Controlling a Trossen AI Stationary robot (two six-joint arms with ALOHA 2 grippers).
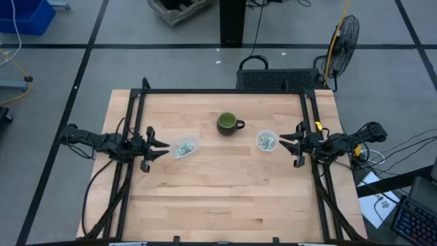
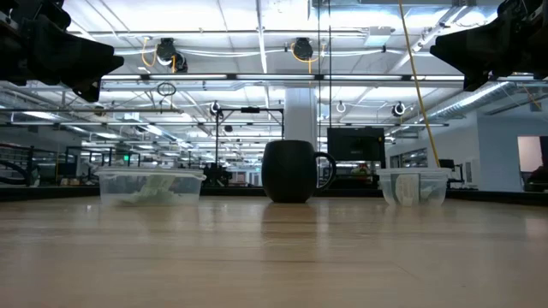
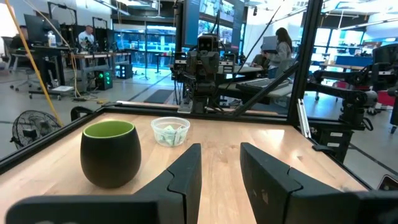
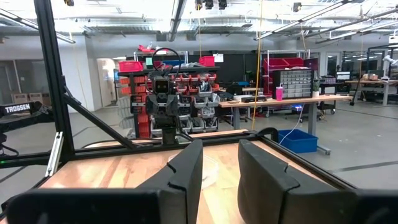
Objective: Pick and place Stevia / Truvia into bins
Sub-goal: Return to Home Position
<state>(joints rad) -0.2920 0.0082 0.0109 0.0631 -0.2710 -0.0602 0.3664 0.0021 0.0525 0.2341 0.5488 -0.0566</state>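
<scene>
Pale wood planks form the table (image 1: pixel 225 198), where two clear bins hold the sweetener packets. The left bin (image 1: pixel 186 147) sits just beside the tips of the left gripper (image 1: pixel 162 146), with pale green and white packets (image 1: pixel 181 149) heaped inside it. The right bin (image 1: pixel 266 141) stands just beside the tips of the right gripper (image 1: pixel 283 142), and it too holds a few packets. Between the two bins, a little nearer the table's far edge, stands a dark green mug (image 1: pixel 229 124), its handle turned toward the right bin's side. The grippers hang above the tabletop at opposite side edges, pointing at each other across the bins. In the left wrist view, the left gripper's two dark fingers (image 3: pixel 186 180) stand apart with a moderate gap and nothing between them. In the right wrist view, the right gripper's fingers (image 4: pixel 185 177) are parted about as far and grip nothing either.
</scene>
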